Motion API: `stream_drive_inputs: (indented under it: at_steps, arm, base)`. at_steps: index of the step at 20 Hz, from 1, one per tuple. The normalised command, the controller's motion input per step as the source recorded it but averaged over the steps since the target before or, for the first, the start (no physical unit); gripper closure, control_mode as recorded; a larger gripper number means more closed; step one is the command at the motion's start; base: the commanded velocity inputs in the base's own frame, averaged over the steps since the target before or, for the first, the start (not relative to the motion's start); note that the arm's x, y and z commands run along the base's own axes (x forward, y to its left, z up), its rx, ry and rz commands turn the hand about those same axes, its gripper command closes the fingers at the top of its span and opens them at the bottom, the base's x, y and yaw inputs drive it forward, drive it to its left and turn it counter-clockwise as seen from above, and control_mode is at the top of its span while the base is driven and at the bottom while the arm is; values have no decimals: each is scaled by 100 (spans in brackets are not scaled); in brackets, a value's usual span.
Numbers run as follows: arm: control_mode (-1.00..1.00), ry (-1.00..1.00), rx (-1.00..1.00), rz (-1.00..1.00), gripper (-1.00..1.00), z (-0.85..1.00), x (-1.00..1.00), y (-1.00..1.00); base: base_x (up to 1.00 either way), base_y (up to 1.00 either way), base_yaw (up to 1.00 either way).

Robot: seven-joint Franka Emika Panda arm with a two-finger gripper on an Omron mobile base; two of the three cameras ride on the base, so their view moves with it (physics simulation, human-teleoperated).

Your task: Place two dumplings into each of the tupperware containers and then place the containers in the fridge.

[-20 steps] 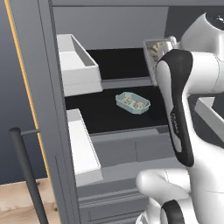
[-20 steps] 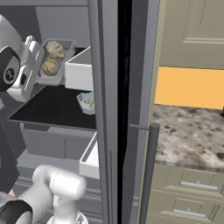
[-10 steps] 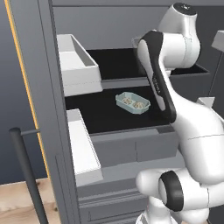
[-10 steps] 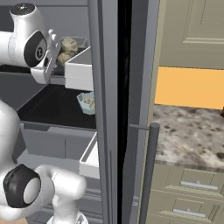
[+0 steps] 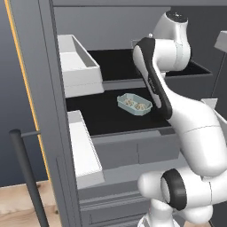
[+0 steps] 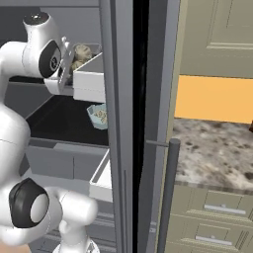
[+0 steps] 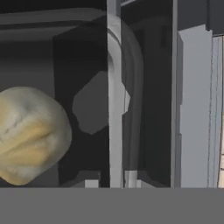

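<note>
Clamped by its thin rim in my end effector (image 6: 65, 63), the second tupperware container (image 7: 124, 87), light, stiff, slippery, tips its dumplings (image 7: 30, 133) above the first container (image 5: 134, 104) on the fridge shelf (image 5: 106, 116) below.

Base views flanking the open fridge (image 5: 48, 88); hand view close inside.

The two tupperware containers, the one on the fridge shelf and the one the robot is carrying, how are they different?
The container on the shelf lies flat on the black shelf with nothing touching it; the carried container is tipped up on edge, gripped by the hand. The shelf one sits low on the middle shelf; the carried one is higher, near the white bin. Both are shallow trays with dumplings inside.
</note>
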Motion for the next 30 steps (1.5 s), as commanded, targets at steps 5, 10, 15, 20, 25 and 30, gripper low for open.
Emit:
stream_drive_inputs:
  at_steps: [5, 10, 15, 20, 25, 30]
  arm:
    - [-100, 0, -1, 0, 100, -18, 22, 10]
    - [-100, 0, 0, -1, 100, -5, 58, 6]
    - [-100, 0, 0, -1, 100, -10, 58, 2]
    - [-100, 0, 0, 0, -100, 0, 13, 0]
    - [-100, -11, 0, 0, -100, 0, 1, 0]
    - [-100, -25, 0, 0, -100, 1, -12, 0]
  base:
    - [0, 0, 0]
    - [0, 0, 0]
    - [0, 0, 0]
    - [0, 0, 0]
    - [0, 0, 0]
    - [0, 0, 0]
